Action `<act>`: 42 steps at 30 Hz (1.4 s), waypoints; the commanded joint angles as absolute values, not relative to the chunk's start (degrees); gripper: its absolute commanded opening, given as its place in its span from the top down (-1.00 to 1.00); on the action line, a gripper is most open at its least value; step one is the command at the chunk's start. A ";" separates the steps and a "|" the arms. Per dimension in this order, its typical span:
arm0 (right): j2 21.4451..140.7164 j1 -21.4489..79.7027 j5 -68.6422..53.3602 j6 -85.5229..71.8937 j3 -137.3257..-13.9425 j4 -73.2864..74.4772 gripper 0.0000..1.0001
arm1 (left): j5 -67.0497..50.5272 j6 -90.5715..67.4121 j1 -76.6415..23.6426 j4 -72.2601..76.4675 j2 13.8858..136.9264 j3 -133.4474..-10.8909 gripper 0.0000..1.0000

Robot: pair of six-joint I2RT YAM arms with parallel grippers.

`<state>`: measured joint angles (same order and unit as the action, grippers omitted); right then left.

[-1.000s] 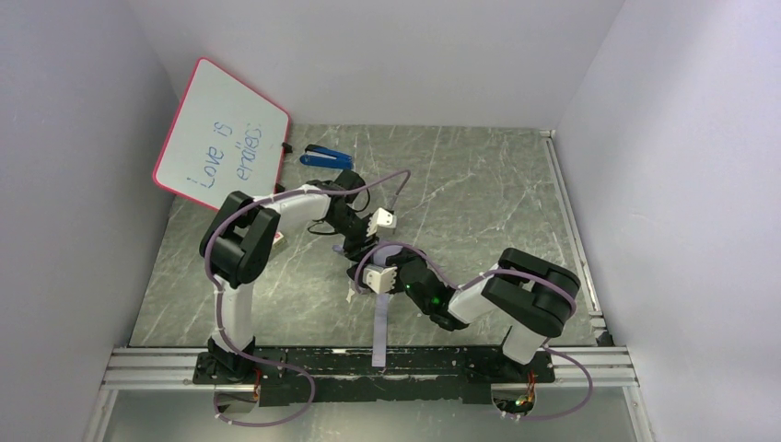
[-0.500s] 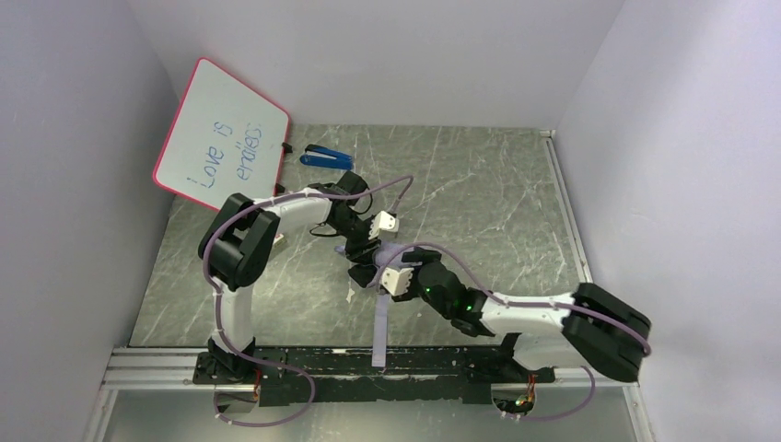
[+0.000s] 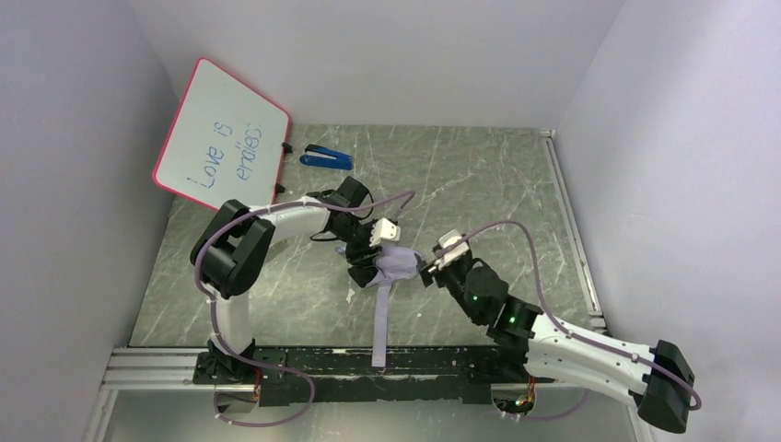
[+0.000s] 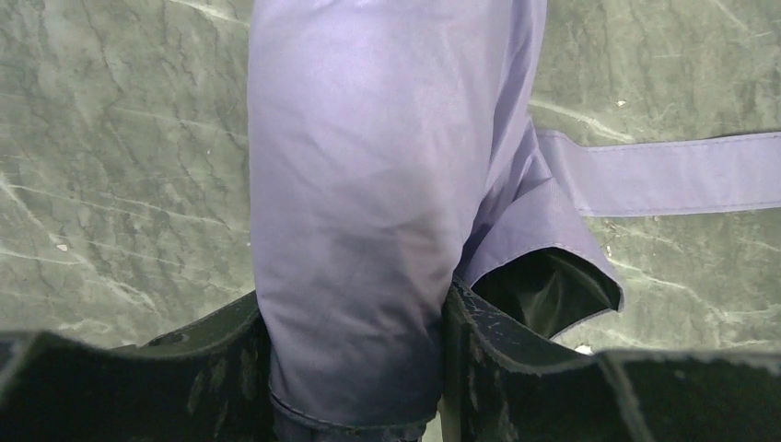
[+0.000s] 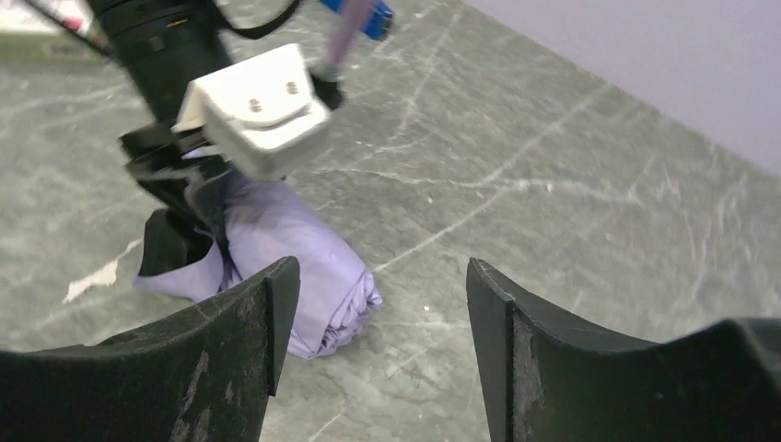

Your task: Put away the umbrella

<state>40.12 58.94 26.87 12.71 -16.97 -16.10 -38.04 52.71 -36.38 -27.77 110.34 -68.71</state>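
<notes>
The umbrella [image 3: 394,265] lies folded in a pale lilac bundle at the middle of the table, with a flap of black lining showing [image 4: 543,290] and a long lilac strap [image 3: 379,322] running toward the near edge. My left gripper [image 3: 368,261] is shut on the umbrella's bundle [image 4: 359,184]; its black fingers [image 4: 516,359] press both sides of the fabric. My right gripper [image 3: 431,269] is open and empty, just right of the bundle's end [image 5: 313,276], with its jaws wide apart above the table.
A whiteboard [image 3: 221,136] with a red rim leans at the back left. A blue stapler-like object [image 3: 324,157] lies beside it. White walls close in the table on three sides. A metal rail [image 3: 368,364] runs along the near edge.
My right gripper has let go of the umbrella and drawn back to the right, its arm stretching out. The lilac bundle now shows on the table. My left gripper stays shut on it.
</notes>
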 commanded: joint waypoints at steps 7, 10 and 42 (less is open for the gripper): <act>47.40 41.08 27.40 -17.07 -28.10 3.42 -0.31 | -25.12 51.93 -39.54 -19.02 106.86 -60.78 0.91; 51.81 28.63 12.86 -19.02 -29.55 1.47 -0.31 | -22.48 51.40 -40.57 -16.28 105.04 -58.20 0.90; 89.16 21.91 -38.24 22.95 -53.67 7.27 -0.44 | 18.53 57.00 -54.92 32.60 97.60 -30.95 0.91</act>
